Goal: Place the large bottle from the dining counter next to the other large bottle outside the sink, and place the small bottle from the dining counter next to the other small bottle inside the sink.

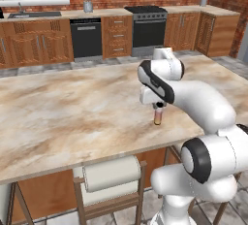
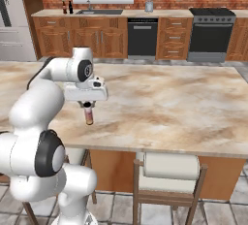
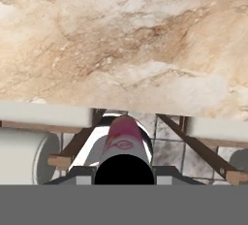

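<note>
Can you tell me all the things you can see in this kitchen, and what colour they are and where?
small bottle: 1, pink and cream with a dark cap, held upright in the gripper just above the counter's near edge
dining counter: 1, beige marble, across the middle
stools: 3, cream cushions on wood frames, tucked under the counter
dishwasher: 1, black, back wall
stove: 1, dark grey, back wall
sink: 1, grey, back worktop under the window
fridge: 1, silver, far left
cabinets: many, brown wood, back wall
gripper: 1, dark fingers, shut on the bottle
</note>
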Robot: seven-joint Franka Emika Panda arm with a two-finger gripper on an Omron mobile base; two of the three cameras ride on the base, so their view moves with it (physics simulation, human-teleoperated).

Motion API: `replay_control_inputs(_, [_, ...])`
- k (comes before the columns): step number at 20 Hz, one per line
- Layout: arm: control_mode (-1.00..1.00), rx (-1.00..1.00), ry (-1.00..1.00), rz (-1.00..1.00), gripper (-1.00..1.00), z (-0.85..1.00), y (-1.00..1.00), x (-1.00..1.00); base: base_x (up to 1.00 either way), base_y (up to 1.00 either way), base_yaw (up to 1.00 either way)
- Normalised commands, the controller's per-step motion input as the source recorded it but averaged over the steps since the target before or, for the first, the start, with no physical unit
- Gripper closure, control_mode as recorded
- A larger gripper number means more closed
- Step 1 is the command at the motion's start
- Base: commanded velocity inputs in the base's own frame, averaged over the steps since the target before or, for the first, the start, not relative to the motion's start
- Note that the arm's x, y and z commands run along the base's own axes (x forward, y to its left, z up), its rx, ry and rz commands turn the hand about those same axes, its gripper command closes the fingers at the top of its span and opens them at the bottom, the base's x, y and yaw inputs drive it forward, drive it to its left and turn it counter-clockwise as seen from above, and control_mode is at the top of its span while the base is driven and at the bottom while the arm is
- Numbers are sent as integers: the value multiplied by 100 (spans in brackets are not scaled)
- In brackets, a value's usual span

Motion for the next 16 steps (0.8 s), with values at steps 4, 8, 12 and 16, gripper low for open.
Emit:
replay_control_inputs(4, [-100,0,0,0,100,39,-2,-42,0,0,0])
replay_control_inputs(8, [-100,0,0,0,100,34,0,-44,0,0,0])
replay_control_inputs(12, [-100,0,0,0,100,43,0,-48,0,0,0])
replay_control_inputs(16, [-100,0,0,0,100,8,0,-18,0,0,0])
